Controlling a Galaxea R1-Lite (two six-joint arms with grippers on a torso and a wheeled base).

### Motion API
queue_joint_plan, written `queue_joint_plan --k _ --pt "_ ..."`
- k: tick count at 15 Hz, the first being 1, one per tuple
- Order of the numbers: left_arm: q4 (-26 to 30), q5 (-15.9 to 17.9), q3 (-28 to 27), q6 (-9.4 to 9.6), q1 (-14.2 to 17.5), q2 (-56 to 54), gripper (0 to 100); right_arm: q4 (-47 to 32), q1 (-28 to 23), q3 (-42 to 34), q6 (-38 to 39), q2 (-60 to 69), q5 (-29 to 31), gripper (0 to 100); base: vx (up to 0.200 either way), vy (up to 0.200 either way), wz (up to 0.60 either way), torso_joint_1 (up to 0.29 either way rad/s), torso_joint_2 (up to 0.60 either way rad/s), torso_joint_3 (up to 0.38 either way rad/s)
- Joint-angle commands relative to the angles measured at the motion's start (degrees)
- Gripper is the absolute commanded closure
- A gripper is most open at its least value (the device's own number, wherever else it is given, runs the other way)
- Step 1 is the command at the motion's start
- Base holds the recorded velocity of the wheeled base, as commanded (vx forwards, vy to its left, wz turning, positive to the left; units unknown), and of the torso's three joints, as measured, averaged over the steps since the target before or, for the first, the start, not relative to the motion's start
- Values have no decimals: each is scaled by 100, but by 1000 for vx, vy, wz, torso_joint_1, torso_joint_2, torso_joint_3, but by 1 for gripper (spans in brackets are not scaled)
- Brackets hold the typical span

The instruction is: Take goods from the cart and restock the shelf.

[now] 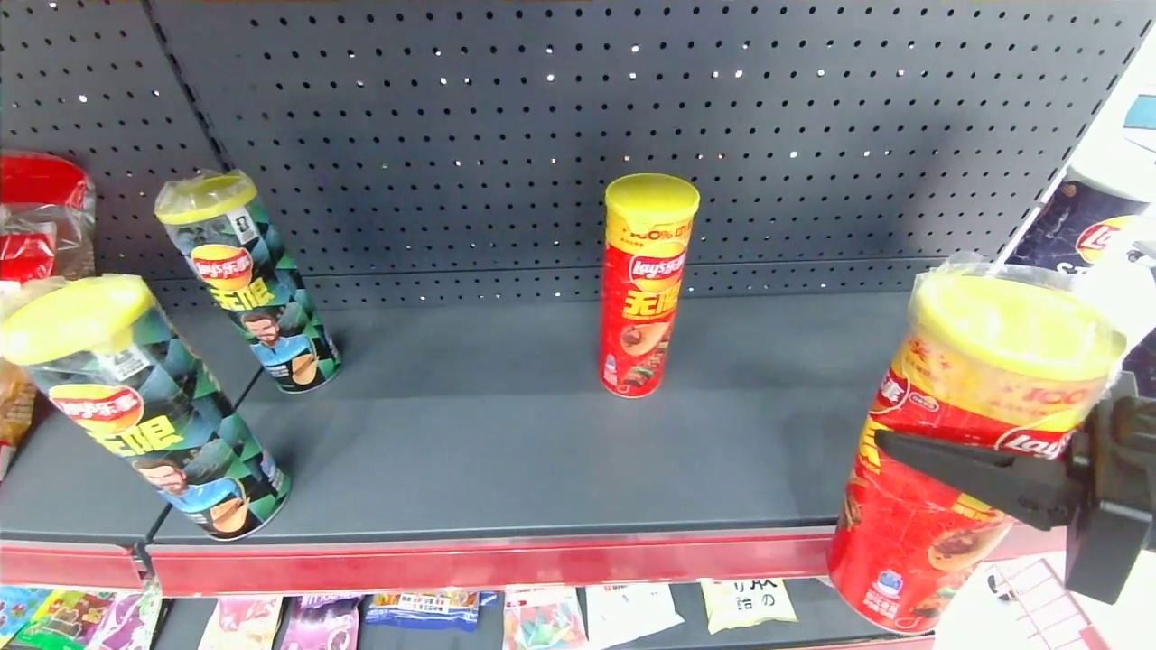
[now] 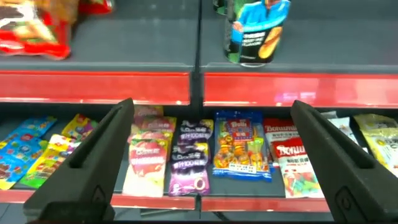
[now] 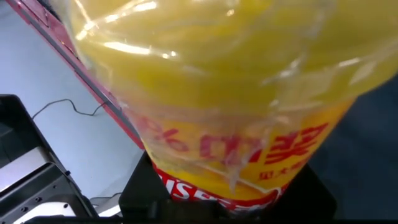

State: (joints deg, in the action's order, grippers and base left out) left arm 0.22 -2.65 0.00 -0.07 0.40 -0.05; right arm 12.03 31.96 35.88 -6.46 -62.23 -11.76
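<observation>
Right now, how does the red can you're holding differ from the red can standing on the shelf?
The held red can is clamped in the jaws of the right gripper; the shelf red can stands free, untouched. The held red can hangs off the shelf, in front of its right end, its base below the red front edge; the shelf red can sits mid-shelf, toward the back panel. Both are red tubes with yellow lids.
</observation>
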Motion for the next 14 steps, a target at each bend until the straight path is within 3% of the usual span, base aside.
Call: queue_joint_plan --k 1,11,14 --pt "-4 1 0 -1 4 5 0 -8 3 7 -4 -26 -1 100 0 0 0 0 0 0" --pt "-4 18 0 -1 -31 181 0 1 12 33 -83 9 -1 100 0 0 0 0 0 0" --pt "-13 634 0 104 -75 128 0 1 -15 -2 -453 9 34 100 0 0 0 0 0 0"
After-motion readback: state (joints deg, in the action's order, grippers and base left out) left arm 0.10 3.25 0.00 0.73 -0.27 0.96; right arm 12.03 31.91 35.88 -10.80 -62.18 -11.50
